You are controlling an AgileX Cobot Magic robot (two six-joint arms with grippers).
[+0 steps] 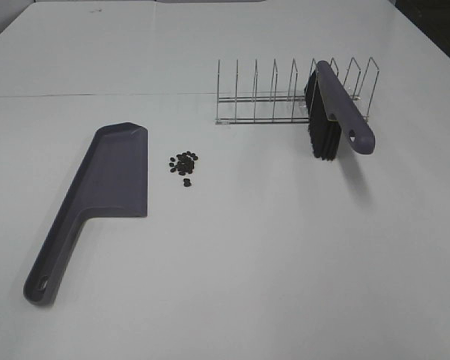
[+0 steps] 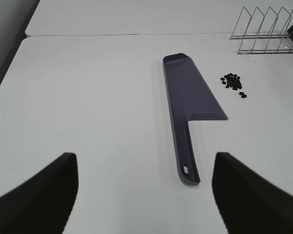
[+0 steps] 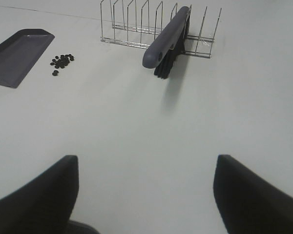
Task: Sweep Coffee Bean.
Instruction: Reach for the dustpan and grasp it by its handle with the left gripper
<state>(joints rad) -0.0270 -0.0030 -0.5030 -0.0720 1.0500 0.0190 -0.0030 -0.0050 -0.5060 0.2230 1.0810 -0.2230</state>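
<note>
Surface: white table (image 1: 247, 270), seam line across the far part.

Wire rack (image 1: 264, 118) stands on the far right of the table. Purple dustpan (image 1: 109, 180) lies flat on the left, long axis running from its handle at the near edge to its blade farther away. Purple brush (image 1: 346, 105) leans in the rack, bristles down on the table, handle end toward the near right.

Coffee beans (image 1: 184, 163): loose cluster on the bare table, just beside the dustpan's right-hand long edge, not on it, and well apart from the brush.

Judgement: the left arm is nearer the dustpan, whose handle points back at it in the left wrist view. The right arm faces the brush handle. The beans lie ahead of both, closer to the left side.

Left gripper (image 2: 146, 195): jaws spread wide, nothing between them, hovering off the table. Right gripper (image 3: 146, 195): the same, wide and empty.
</note>
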